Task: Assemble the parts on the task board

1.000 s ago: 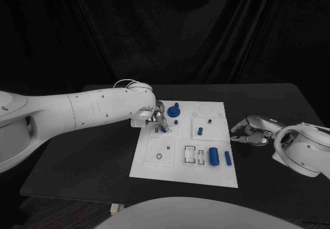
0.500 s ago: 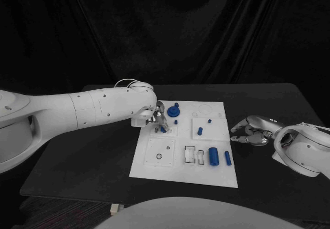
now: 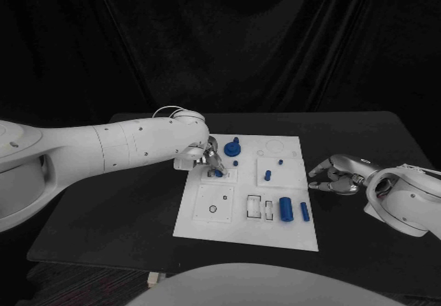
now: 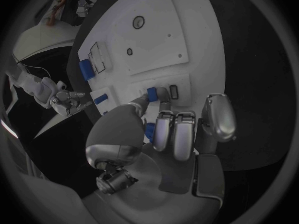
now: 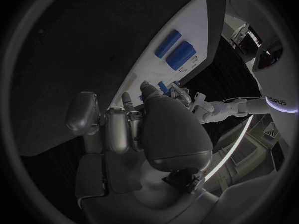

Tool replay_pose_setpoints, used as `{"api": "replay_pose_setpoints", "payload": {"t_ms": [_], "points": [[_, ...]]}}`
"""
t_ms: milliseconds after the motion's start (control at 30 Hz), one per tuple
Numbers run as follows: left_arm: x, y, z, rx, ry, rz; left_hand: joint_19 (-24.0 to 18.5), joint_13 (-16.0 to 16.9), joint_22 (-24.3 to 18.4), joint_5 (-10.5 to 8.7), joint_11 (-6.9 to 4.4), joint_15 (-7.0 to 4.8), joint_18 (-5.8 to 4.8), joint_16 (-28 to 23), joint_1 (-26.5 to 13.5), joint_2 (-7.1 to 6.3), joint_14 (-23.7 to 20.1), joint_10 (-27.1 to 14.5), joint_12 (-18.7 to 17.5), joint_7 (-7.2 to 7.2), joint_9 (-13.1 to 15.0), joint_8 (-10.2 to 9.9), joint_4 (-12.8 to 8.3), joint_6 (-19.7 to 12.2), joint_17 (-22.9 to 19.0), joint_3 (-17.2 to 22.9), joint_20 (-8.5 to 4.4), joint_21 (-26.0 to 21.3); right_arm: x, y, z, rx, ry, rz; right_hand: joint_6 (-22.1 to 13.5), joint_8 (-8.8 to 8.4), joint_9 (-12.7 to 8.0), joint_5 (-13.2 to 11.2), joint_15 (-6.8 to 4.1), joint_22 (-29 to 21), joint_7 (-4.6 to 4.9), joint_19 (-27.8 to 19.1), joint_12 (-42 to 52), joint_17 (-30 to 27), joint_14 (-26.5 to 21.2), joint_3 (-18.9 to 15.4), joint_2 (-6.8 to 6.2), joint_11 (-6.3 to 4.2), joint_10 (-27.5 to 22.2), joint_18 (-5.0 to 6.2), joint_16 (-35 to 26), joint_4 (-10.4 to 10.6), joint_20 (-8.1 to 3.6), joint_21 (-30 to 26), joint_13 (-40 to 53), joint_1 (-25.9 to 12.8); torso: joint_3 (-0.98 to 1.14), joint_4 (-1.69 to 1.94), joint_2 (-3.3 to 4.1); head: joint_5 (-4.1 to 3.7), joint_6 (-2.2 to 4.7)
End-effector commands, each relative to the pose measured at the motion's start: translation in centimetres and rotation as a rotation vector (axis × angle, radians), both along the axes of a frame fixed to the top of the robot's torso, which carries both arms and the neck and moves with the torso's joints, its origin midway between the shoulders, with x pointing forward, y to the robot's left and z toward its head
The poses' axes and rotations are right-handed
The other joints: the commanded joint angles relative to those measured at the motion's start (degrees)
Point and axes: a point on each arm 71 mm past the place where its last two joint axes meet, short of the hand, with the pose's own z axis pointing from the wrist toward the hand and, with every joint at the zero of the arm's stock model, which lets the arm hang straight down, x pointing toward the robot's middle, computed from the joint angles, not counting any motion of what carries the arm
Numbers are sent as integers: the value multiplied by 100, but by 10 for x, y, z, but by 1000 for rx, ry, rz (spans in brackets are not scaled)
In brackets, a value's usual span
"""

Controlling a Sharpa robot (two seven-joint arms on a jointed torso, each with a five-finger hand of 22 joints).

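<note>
Left hand (image 3: 208, 159) seating a peg on task board (image 3: 248, 223)
Fingertips pinch small blue peg (image 4: 151, 94) at its slot, prob. to align it; right hand (image 3: 336, 175) curled, grasping nothing, parked off-board

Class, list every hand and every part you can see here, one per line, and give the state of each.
Left hand: over the task board, fingers pinching a small blue peg.
Right hand: hovering above the table beside the board, fingers curled, holding nothing.
Blue knob: standing on the board.
Large blue cylinder: lying flat.
Slim blue cylinder: lying flat beside it.
</note>
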Motion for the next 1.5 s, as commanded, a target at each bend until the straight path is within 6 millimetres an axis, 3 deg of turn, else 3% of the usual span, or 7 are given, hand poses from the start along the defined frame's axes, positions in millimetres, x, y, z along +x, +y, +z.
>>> {"api": "replay_pose_setpoints", "payload": {"t_ms": [33, 533, 1000, 1200, 1367, 1500], "points": [[-1, 1, -2, 12, 7, -2, -11, 1133, 899, -37, -3, -21, 66, 23, -132, 8, 534, 234, 26, 10, 9, -36, 101, -41, 1421, -136, -22, 7, -1, 0, -2, -6, 7, -2, 42, -29, -6, 37, 54, 823, -3, -37, -24, 413, 322, 2, 13, 32, 215, 102, -29, -18, 1, -37, 1022, 55, 2, 0, 0, -3, 1], [1, 1, 0, -20, -30, 13, -9, 1163, 909, -43, -8, -25, 58, 56, -292, 95, 563, 259, 62, 5, 82, -47, 477, -10, 1457, -532, -29, 48, -1, 0, -2, -6, 8, -2, 43, -30, -7, 40, 55, 822, -3, -39, -27, 410, 321, 4, 13, 32, 213, 103, -32, -22, 2, -43, 1020, 61, 1, -1, 1, -6, 1], [0, 3, 5, -114, -118, 36, 8, 1181, 917, -44, 2, -25, 51, 71, -182, -82, 576, 276, 84, 28, 118, -114, 545, -116, 1473, -886, -32, 92, -1, -1, -1, -5, 7, -3, 44, -31, -10, 46, 56, 817, -2, -45, -29, 400, 318, 8, 12, 33, 212, 105, -42, -28, 3, -61, 1018, 71, 2, 0, -1, -2, 1], [-3, 12, 14, -137, -219, 35, 25, 1200, 925, -43, 48, 8, 42, 89, -47, -64, 592, 295, 109, 94, 38, -310, 611, -343, 1492, -1086, -13, 131, -2, -3, -1, -5, 7, -6, 44, -32, -11, 47, 56, 816, -1, -46, -32, 404, 319, 8, 10, 34, 209, 106, -38, -28, 3, -64, 1015, 70, 3, 10, -1, -41, 1], [-7, 20, 25, -160, -305, 31, 22, 1187, 922, -42, 69, 24, 43, 76, 15, -51, 581, 282, 94, 119, -11, -385, 638, -401, 1478, -1166, 2, 127, -3, -5, -1, -5, 6, -9, 44, -32, -11, 47, 56, 816, -1, -46, -32, 404, 319, 8, 10, 34, 209, 106, -38, -28, 3, -64, 1015, 70, 4, -6, -1, -40, 1], [-14, 26, 30, -184, -337, 30, 21, 1188, 919, -33, 111, 56, 44, 70, 93, 33, 574, 284, 96, 169, -167, -558, 661, -508, 1471, -1254, 31, 121, -3, -5, 0, -4, 6, -10, 44, -32, -12, 47, 56, 820, -1, -41, -30, 407, 319, 7, 10, 34, 211, 103, -36, -27, 3, -53, 1017, 68, 8, 8, -1, -56, 1]]}}
